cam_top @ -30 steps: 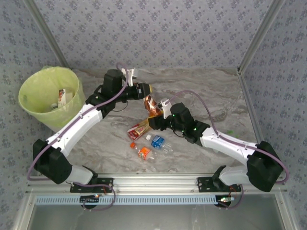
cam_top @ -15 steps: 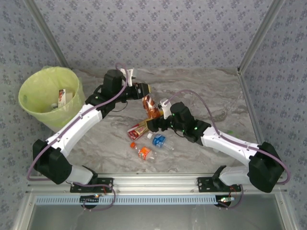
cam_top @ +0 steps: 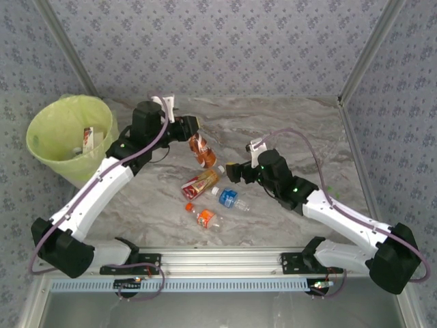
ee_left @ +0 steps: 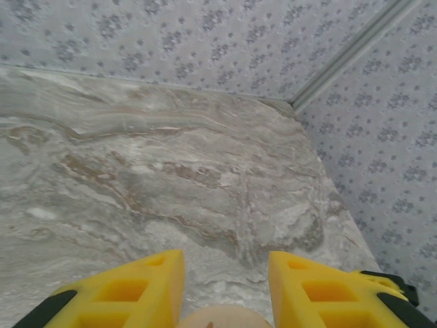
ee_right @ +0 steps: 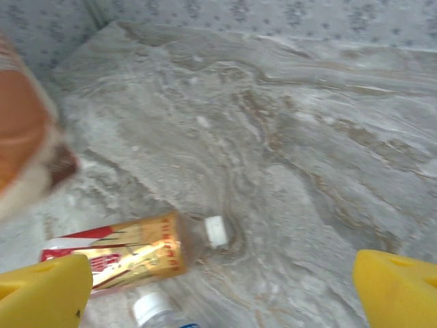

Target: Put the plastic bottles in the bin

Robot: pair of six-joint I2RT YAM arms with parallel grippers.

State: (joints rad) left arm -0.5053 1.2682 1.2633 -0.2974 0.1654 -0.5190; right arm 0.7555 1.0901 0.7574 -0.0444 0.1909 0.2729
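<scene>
— Fingers first: how did they stand?

— The fingers [ee_left: 140,290] of my left gripper [cam_top: 194,135] were pinched on an orange-labelled bottle [cam_top: 203,153]. On the wrist camera its pale round end [ee_left: 222,318] sat right between the yellow pads. The bottle hung slanting from the fingertips, above the marbled table [cam_top: 300,130].

— And the other side?

— My right gripper [cam_top: 231,171] was spread wide over the table, with one yellow finger [ee_right: 41,294] at each lower corner of its own camera. The held bottle was just ahead of those fingers and higher, an orange blur [ee_right: 20,137] on that camera.

— Where were the loose bottles?

— Three lay on their sides. A red-and-gold bottle [ee_right: 130,256] with a white cap [ee_right: 216,231] lay just ahead of my right fingers and almost under the left ones. A blue-labelled bottle [cam_top: 230,199] lay just beside the right fingers, toward my bases. An orange-capped bottle [cam_top: 203,216] lay past both of those, nearer my bases, well apart from either gripper.

— And the bin?

— The bin [cam_top: 42,147], with its lime-green liner, stood well behind my left fingers, back beyond the wrist and forearm. Something small, red and white [cam_top: 89,139] lay inside it, but I could not tell what it was.
</scene>
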